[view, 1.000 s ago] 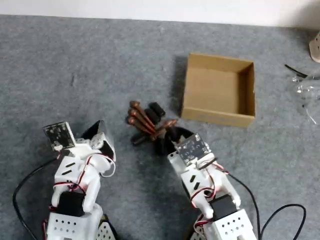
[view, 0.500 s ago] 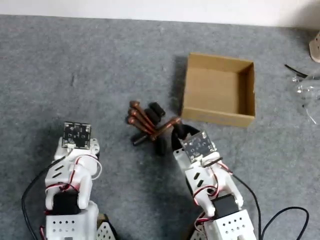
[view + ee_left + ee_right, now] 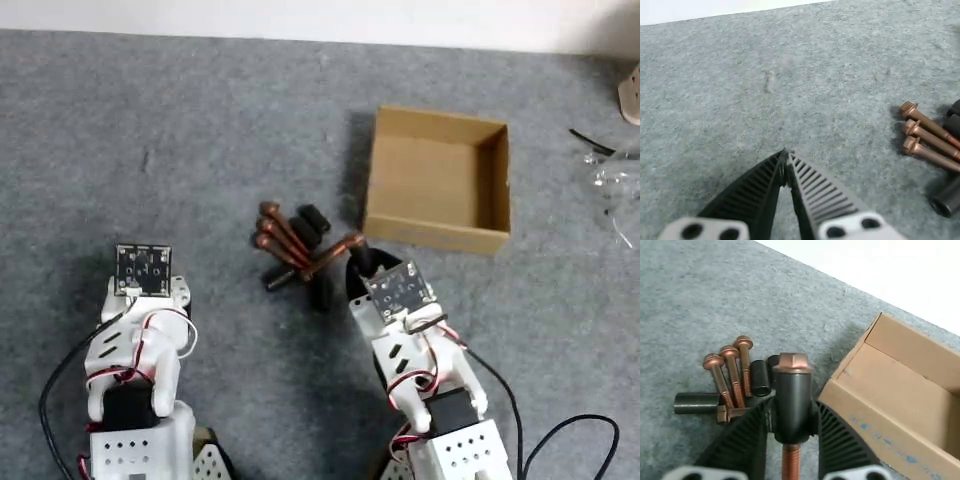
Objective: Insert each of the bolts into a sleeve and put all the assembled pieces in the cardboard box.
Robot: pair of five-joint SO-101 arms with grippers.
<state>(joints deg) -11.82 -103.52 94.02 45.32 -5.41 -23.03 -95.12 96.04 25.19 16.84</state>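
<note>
Black sleeve (image 3: 792,395) with a copper bolt (image 3: 793,362) through it sits pinched in my right gripper (image 3: 792,412), the jaws clamped against its sides. My left gripper (image 3: 785,159) has its tips pressed together on nothing, over grey carpet (image 3: 740,75). Just past the right gripper, loose bolts (image 3: 727,367) and spare sleeves (image 3: 760,377) lie piled together. Farther off to the right stands the box (image 3: 880,425), open-topped.

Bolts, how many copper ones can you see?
5. Three bolts lie side by side on the carpet; a fourth bolt lies across their threaded ends; the fifth bolt sits in the sleeve held by the right claw. Others could be hidden beneath it.
</note>
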